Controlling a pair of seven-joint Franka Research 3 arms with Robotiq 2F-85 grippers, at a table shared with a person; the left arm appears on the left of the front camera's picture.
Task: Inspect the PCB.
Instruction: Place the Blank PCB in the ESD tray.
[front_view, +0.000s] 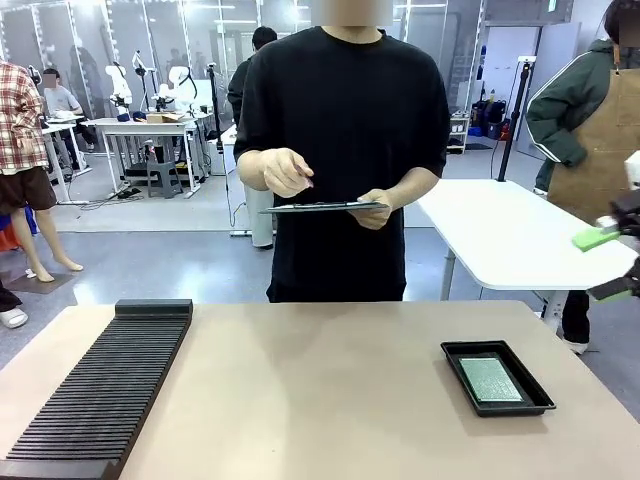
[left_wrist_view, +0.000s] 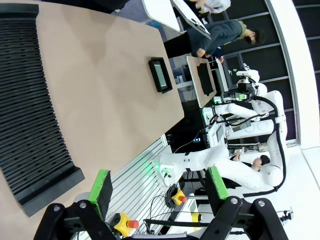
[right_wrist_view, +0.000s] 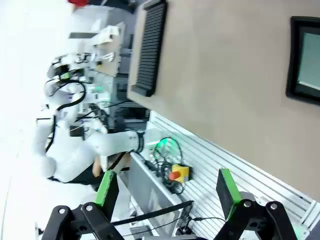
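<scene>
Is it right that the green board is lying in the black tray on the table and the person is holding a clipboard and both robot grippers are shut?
Not quite. The PCB does lie in the black tray, and the person holds the clipboard, but both grippers are open. The left wrist view shows the left gripper with its fingers apart, and the right wrist view shows the same for the right gripper.

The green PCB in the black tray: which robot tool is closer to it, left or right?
Right. The right tool hangs open off the table's right edge, above and beyond the PCB in its black tray. The left tool is open too, back off the table's opposite side.
</scene>
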